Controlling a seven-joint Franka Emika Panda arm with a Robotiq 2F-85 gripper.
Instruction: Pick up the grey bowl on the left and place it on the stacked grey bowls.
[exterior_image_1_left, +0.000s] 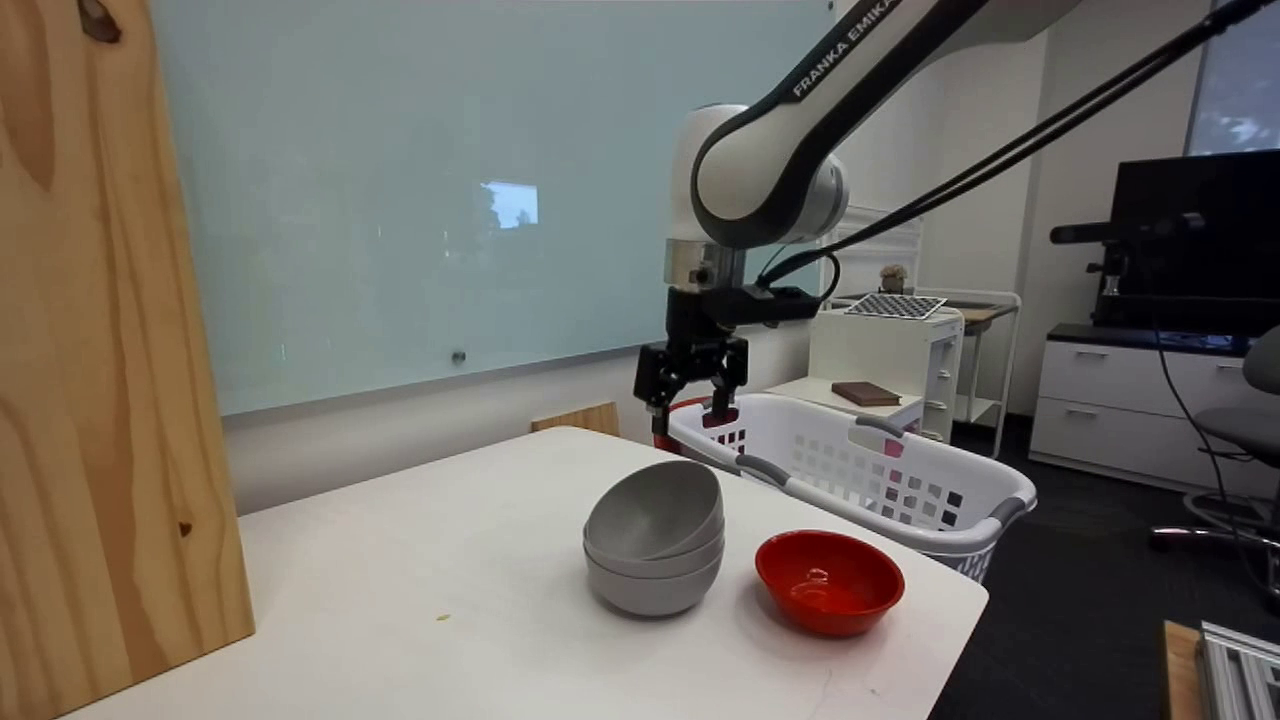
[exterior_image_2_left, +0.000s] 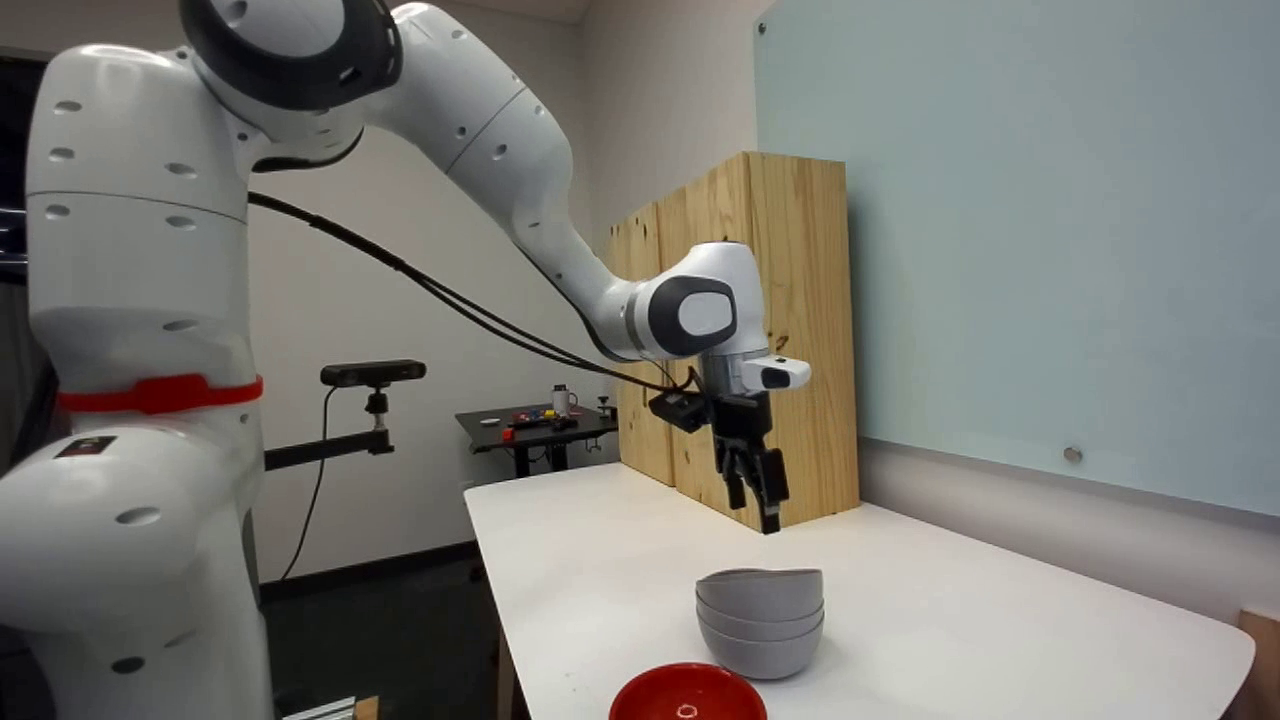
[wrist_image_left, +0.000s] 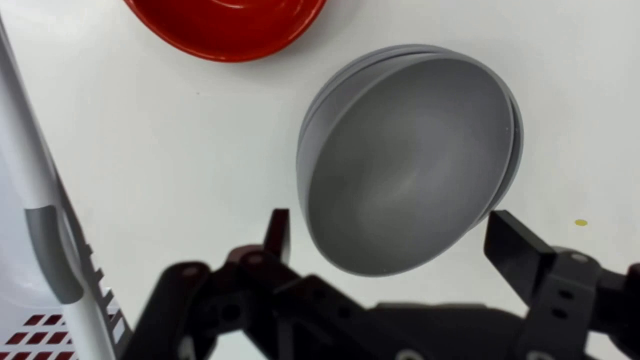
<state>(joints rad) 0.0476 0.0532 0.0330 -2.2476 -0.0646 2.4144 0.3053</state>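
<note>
The grey bowl (exterior_image_1_left: 655, 508) lies tilted inside the top of the stacked grey bowls (exterior_image_1_left: 655, 592), one side of its rim raised. Both also show in another exterior view, the grey bowl (exterior_image_2_left: 760, 595) above the stacked grey bowls (exterior_image_2_left: 762, 656). In the wrist view the grey bowl (wrist_image_left: 410, 165) covers most of the stacked grey bowls (wrist_image_left: 518, 137), whose rims show at its edges. My gripper (exterior_image_1_left: 689, 418) is open and empty, above and apart from the bowls. It also shows in another exterior view (exterior_image_2_left: 754, 514) and in the wrist view (wrist_image_left: 387, 217).
A glossy red bowl (exterior_image_1_left: 830, 585) stands beside the stack on the white table (exterior_image_1_left: 400, 580). A white slotted basket (exterior_image_1_left: 925, 532) stands beyond the table edge. A wooden cabinet (exterior_image_2_left: 800, 350) stands at the table's far end, and a glass board (exterior_image_1_left: 400, 200) hangs behind.
</note>
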